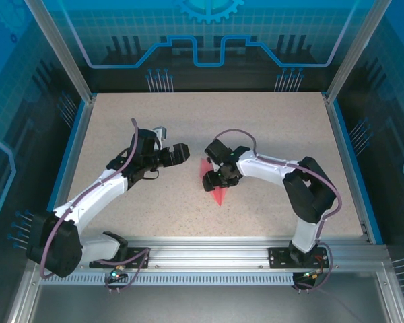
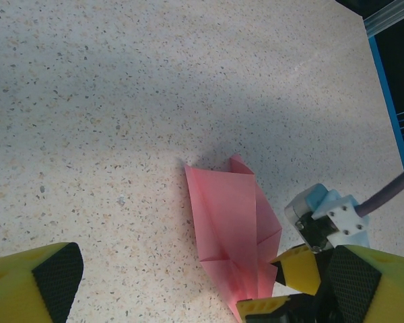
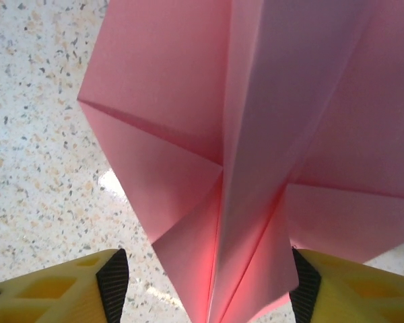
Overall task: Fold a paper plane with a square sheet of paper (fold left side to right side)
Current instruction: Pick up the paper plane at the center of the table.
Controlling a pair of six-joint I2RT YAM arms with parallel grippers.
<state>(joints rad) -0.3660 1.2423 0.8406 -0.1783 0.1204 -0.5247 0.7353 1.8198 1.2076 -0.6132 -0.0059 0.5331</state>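
Light, limp paper plane (image 1: 219, 194) lay on the worktop (image 1: 289, 134) at 3 o'clock of the wide-apart left tool (image 1: 183, 153), straddled by the parted right tool (image 3: 205, 286); its layered centre crease seemed the firmest hold.

Left arm (image 1: 97, 190) extends forward and inward. The left tool (image 1: 180, 153) points right, with its jaws fully apart. Right arm (image 1: 310, 195) is bent at the elbow, forearm reaching left. The right tool (image 1: 214, 178) points downward, jaws partly apart.

The right hand (image 2: 275, 289) straddles the middle of the paper plane (image 2: 232, 222).
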